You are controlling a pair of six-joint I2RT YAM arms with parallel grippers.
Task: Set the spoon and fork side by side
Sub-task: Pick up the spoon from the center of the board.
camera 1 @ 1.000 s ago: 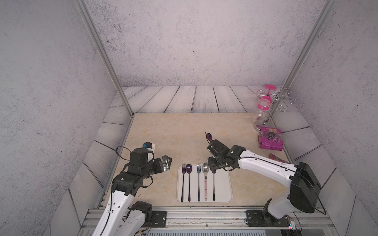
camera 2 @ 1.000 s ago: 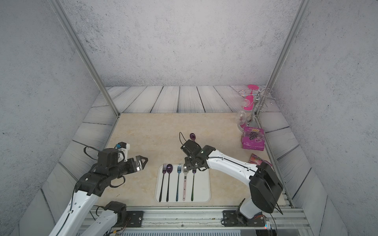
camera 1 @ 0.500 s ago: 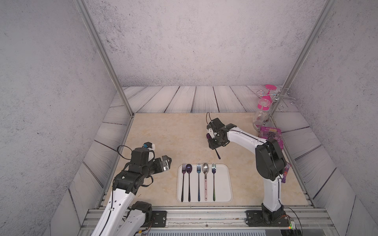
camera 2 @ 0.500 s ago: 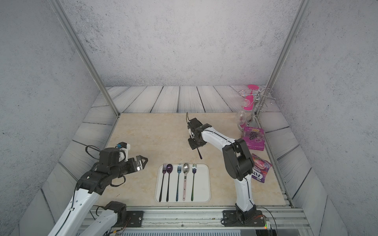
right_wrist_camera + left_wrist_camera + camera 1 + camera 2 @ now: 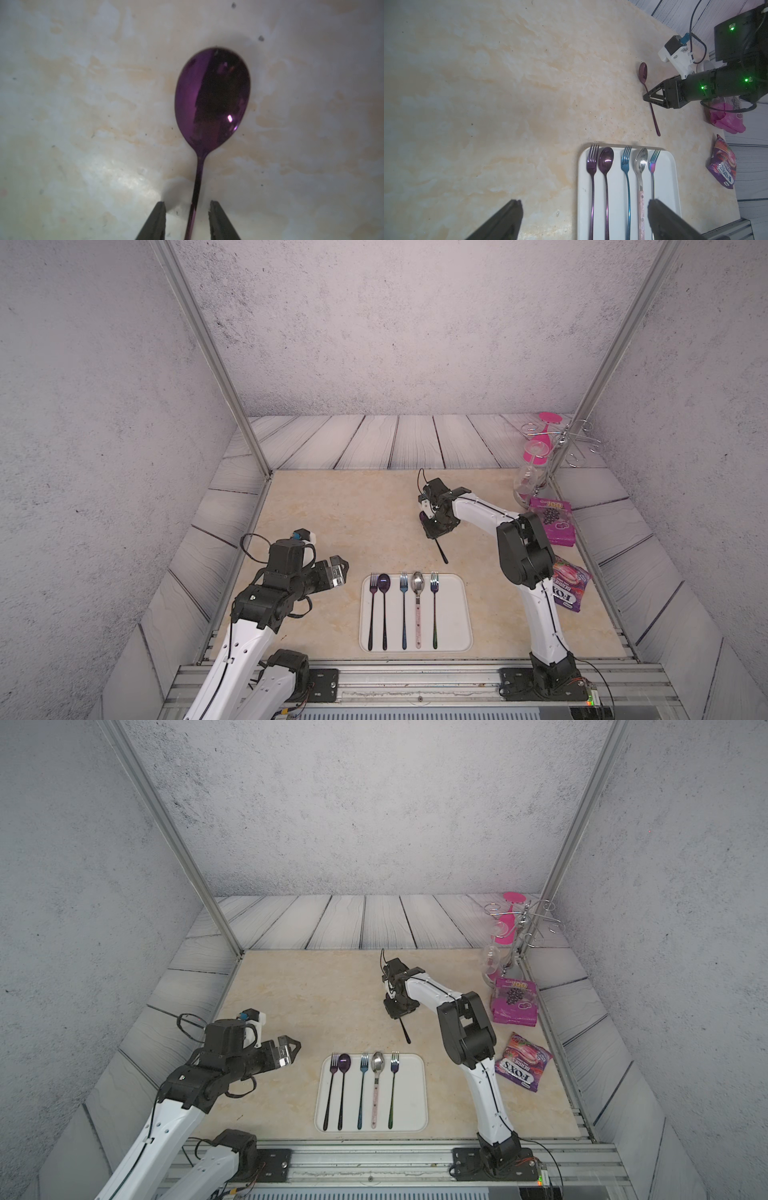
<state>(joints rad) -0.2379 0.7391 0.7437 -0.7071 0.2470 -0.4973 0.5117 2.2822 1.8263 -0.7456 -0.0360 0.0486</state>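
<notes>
the dark purple metal spoon [image 5: 212, 99] lies on the beige tabletop [image 5: 332, 510] beyond the white tray [image 5: 455, 614]. the right jaws straddle its handle, apart, not yet pinching, likely to pair it with the lone iridescent fork [image 5: 434, 605]. left jaws gape empty.

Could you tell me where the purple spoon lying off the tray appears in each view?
Both top views: spoon handle juts from under the right end effector.
Left wrist: spoon beyond the tray, under the end effector.
Right wrist: spoon handle between the fingers.
Landmark: right end effector.
</notes>
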